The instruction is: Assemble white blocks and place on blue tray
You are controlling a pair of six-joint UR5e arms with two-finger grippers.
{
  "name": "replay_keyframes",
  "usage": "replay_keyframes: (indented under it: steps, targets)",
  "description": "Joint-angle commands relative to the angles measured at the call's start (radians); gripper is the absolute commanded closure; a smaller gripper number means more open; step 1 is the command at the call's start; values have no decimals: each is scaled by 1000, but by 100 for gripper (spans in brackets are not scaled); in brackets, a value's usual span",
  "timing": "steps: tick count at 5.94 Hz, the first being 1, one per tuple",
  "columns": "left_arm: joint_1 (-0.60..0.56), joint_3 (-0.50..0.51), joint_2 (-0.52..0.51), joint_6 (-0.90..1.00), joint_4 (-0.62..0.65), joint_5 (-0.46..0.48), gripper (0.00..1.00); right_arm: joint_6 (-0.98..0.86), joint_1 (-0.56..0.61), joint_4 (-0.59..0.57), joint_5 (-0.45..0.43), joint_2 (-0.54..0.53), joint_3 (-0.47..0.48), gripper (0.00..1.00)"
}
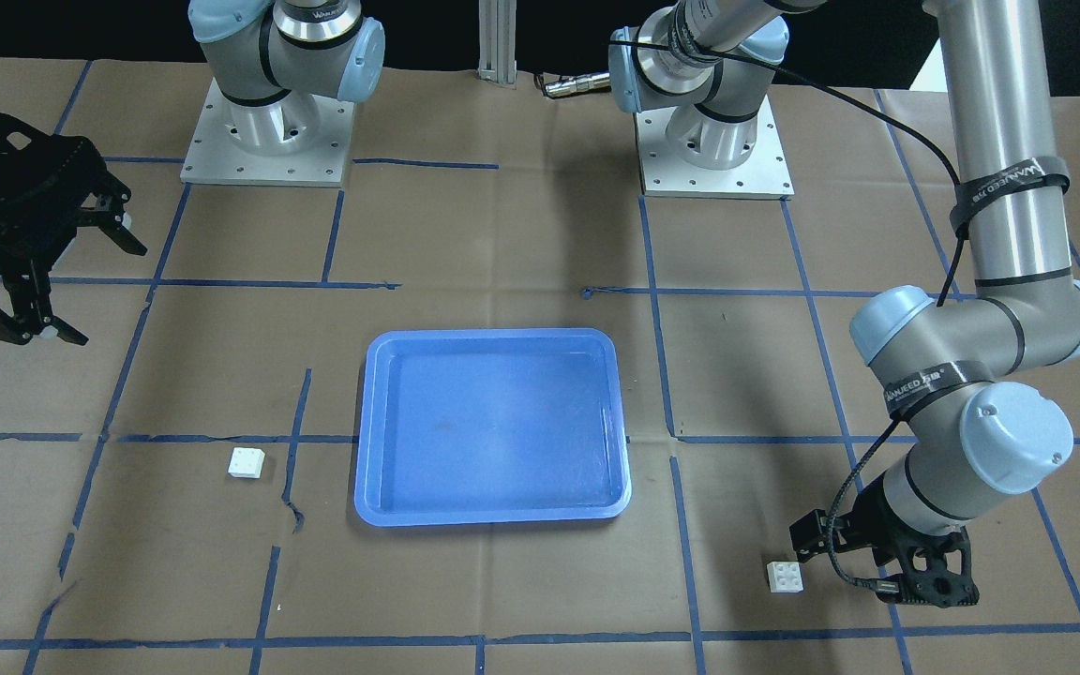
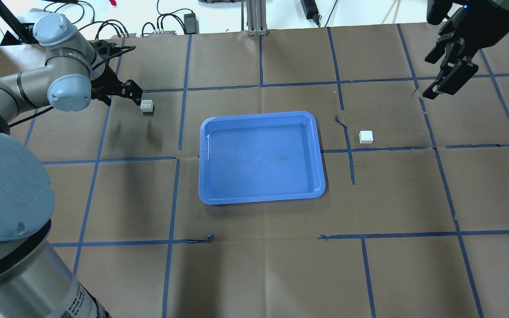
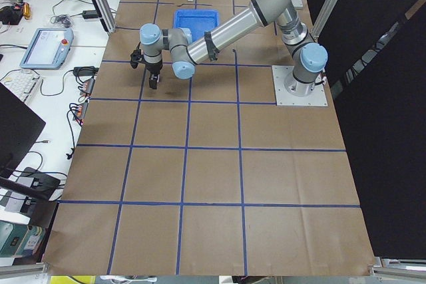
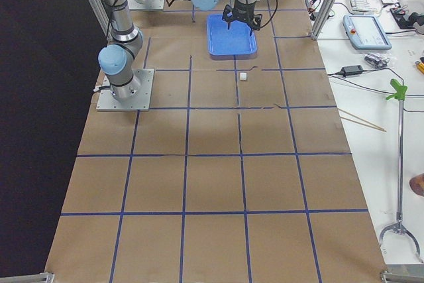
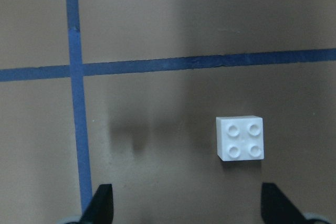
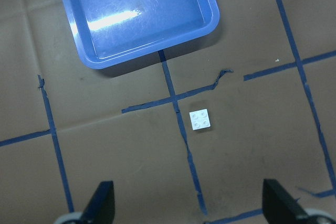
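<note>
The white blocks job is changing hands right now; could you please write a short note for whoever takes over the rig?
Left gripper: jaws open, empty, low over the table. The first white block sits just ahead of it, not between the jaws.
Right gripper: jaws open, empty, raised. The second white block is on the table in its wrist view.
Blue tray: between the two blocks, nothing in it.
Done: nothing grasped or joined.
Left: pick up both blocks, press them together, set the pair on the tray.
</note>
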Motion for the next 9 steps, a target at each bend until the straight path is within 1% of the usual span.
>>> replay_keyframes:
  steps: [1, 2, 3, 4, 5, 6, 7, 8, 9]
  targets:
    - [-18, 26, -22, -48, 0, -4, 2, -183, -11, -70, 47, 32, 10, 0]
    - [-29, 34, -42, -54, 11, -27, 3, -206, -12, -100, 76, 85, 16, 0]
    - [-53, 64, -47, -62, 3, -35, 3, -261, -29, -101, 114, 119, 36, 0]
    - [-57, 63, -55, -60, 5, -35, 3, -286, -64, -103, 174, 123, 97, 0]
    - [-57, 51, -64, -54, 6, -35, 15, -318, -87, -107, 183, 123, 164, 0]
    - [-57, 48, -65, -51, 2, -36, 42, -382, -93, -182, 205, 133, 218, 0]
    - [-57, 51, -64, -51, 2, -36, 84, -392, -100, -263, 213, 167, 263, 0]
    - [-57, 52, -64, -51, -1, -36, 96, -394, -100, -360, 216, 217, 287, 0]
    - [-57, 65, -56, -47, -9, -36, 100, -395, -100, -403, 255, 251, 315, 0]
